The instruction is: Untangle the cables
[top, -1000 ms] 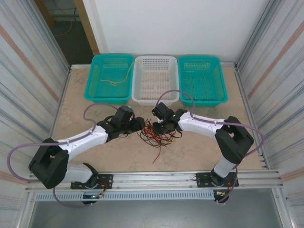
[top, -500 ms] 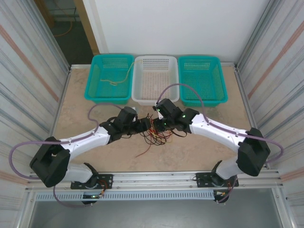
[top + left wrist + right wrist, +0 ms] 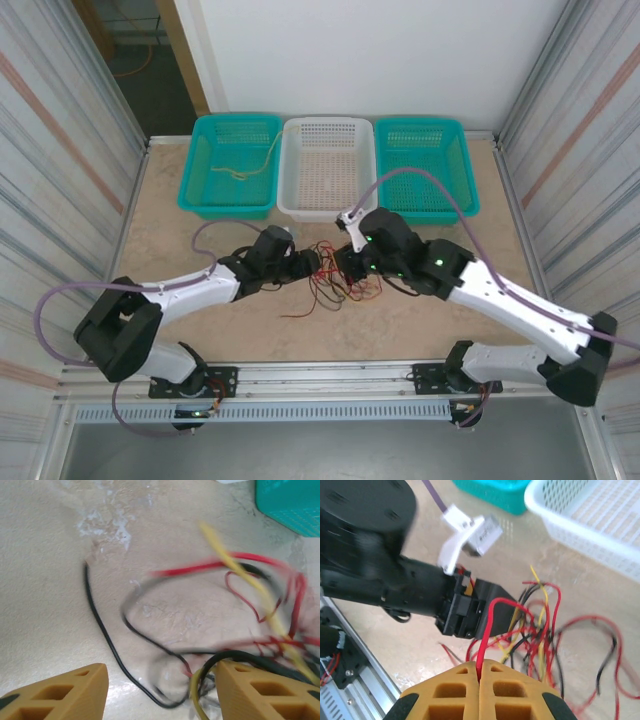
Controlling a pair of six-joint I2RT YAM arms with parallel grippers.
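Top view. The cables form a loose tangle at frame centre, between the white basket on the table's far edge and the front rail. Bare tabletop lies open at left. The left gripper meets the tangle from the left, its fingers set well apart, with black and yellow strands beside the right-hand one. The right gripper is pinched on a red cable.

1. We've got the table: matt, mottled, stone-like.
2. We see the cables, smooth in glossy plastic sleeving.
3. We catch the right end effector: matt yellow plastic.
4. We spot the white basket: perforated plastic.
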